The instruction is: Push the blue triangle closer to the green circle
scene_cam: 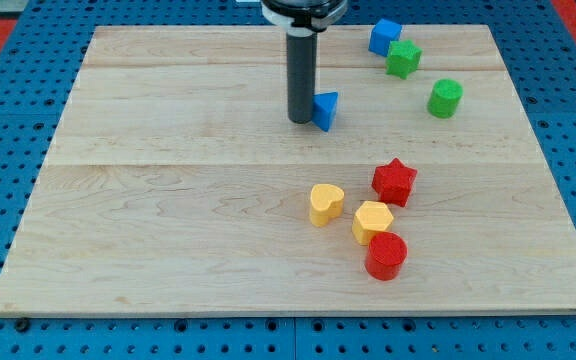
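Note:
The blue triangle (326,109) lies on the wooden board a little above the middle. My tip (300,120) stands right against its left side, touching or nearly touching it. The green circle (445,98), a short cylinder, sits to the view's right of the triangle, well apart from it.
A blue cube (384,36) and a green star (403,58) sit at the view's top right. A red star (395,181), yellow heart (325,203), yellow hexagon (372,221) and red cylinder (386,256) cluster lower right of centre. The board (168,200) rests on a blue pegboard.

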Controlling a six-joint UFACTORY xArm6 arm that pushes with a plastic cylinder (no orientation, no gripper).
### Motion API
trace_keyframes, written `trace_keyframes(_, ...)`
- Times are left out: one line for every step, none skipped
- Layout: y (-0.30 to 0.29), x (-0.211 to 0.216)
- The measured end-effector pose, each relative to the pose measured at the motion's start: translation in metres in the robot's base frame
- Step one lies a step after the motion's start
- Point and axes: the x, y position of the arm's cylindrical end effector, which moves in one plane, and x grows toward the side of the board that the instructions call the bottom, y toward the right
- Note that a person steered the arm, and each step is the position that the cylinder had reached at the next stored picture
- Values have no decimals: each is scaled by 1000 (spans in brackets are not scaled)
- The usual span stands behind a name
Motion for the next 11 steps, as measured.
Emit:
trace_keyframes(53, 3)
trace_keyframes(44, -3)
trace_keyframes(13, -16)
trace_keyframes(53, -44)
trace_keyframes(83, -34)
trace_keyframes(98, -26)
trace_keyframes(92, -37)
trace_keyframes(84, -59)
trace_keyframes(44, -91)
trace_keyframes(41, -142)
trace_keyframes(43, -177)
